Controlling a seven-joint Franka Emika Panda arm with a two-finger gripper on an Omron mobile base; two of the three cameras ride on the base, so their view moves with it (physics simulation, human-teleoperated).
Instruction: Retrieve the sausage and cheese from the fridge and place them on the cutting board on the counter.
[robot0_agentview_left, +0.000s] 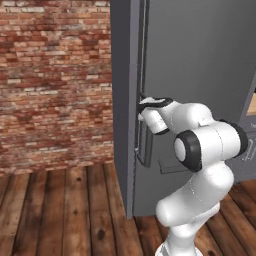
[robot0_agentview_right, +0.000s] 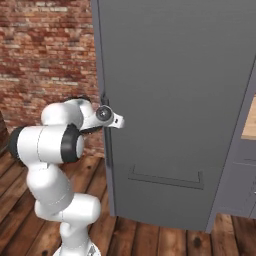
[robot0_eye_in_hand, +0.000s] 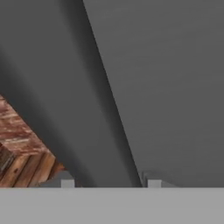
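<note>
The fridge (robot0_agentview_left: 200, 75) stands upright, its long axis running floor to ceiling, and its closed door faces the robot in both base views. It is a tall, plain dark grey cabinet set on the wooden plank floor (robot0_agentview_left: 55, 210), with a red brick wall (robot0_agentview_left: 55, 75) to its left. Along the door's left edge runs a dark vertical bar handle (robot0_agentview_left: 145, 75), also upright and parallel to the door's edge. Low on the door front there is a horizontal bar handle (robot0_agentview_right: 166, 179). At the right edge of the right base view a sliver of the light tan counter (robot0_agentview_right: 250, 122) shows beside the fridge, above dark grey cabinet fronts. The white arm reaches in from the side, and the gripper (robot0_agentview_left: 142, 106) sits at the handle at about mid-height of the door, its hand turned toward the door's left edge. In the hand view the handle (robot0_eye_in_hand: 114, 109) runs as a broad grey slanted band between the door and the brick wall and floor and passes down between the two finger tips (robot0_eye_in_hand: 67, 183), which stand on either side of it. The jaws are partly drawn in around the bar, closed on the handle rather than pressed together.
</note>
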